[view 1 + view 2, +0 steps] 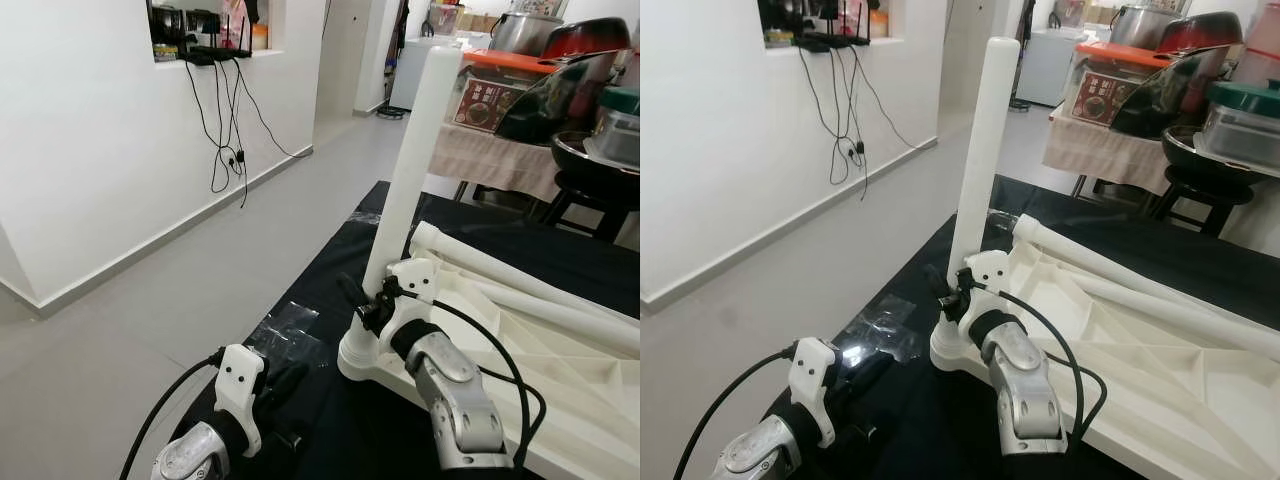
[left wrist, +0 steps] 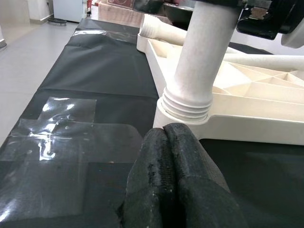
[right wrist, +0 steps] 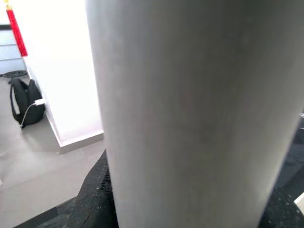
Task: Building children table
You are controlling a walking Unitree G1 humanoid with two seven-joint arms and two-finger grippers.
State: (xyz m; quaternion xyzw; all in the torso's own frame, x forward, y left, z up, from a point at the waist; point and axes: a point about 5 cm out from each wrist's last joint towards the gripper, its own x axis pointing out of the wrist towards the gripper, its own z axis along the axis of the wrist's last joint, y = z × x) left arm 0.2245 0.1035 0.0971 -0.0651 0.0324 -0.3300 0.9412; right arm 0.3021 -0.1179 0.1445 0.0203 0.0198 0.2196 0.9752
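Observation:
A white plastic table top (image 1: pixel 560 390) lies upside down on a black mat (image 1: pixel 330 430). One white table leg (image 1: pixel 415 170) stands upright in its near corner socket (image 2: pixel 183 107). My right gripper (image 1: pixel 372 305) is shut on this leg just above the socket; the leg (image 3: pixel 190 104) sits between its black fingers (image 3: pixel 95 190). My left gripper (image 2: pixel 166 130) is shut with nothing in it, low over the mat, its tip a short way from the socket's base. Two more white legs (image 1: pixel 530 280) lie across the table top.
Clear tape patches (image 2: pixel 61 137) lie on the mat. A white wall with hanging cables (image 1: pixel 225 130) runs along the left. A cloth-covered table with pots and boxes (image 1: pixel 520 110) and a black stool (image 1: pixel 590 185) stand behind the mat.

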